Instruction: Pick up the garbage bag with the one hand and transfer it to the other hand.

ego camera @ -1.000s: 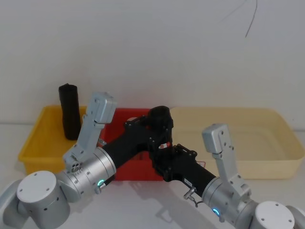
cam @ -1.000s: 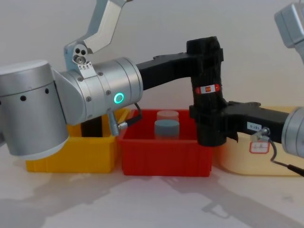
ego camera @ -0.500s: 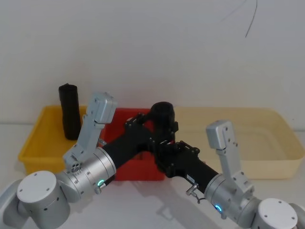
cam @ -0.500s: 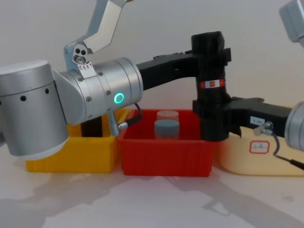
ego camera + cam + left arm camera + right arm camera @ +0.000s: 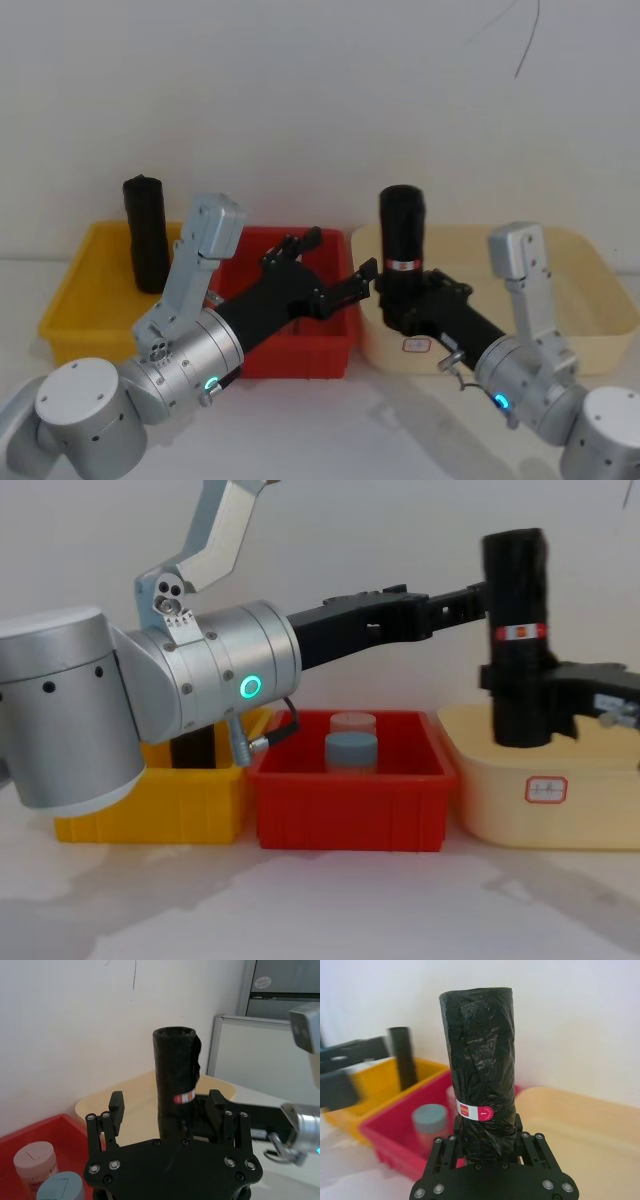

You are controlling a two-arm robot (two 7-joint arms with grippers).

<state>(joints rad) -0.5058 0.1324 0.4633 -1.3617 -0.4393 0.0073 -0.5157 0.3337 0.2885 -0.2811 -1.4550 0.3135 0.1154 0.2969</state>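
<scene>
— Where's the garbage bag (image 5: 401,240)?
— Upright, right of the red bin (image 5: 300,356), fingers of my right gripper (image 5: 403,297) clenched round its base. Left gripper (image 5: 335,258) (fingers spread, empty) hangs above that bin.

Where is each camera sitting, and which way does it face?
Head: up high, looking down on the left gripper, right gripper and red bin.
Chest: low, facing across the table; left arm large.
Left wrist: behind its open gripper, facing the garbage bag.
Right wrist: behind its gripper, shut on that bag.
All share the bag.
</scene>
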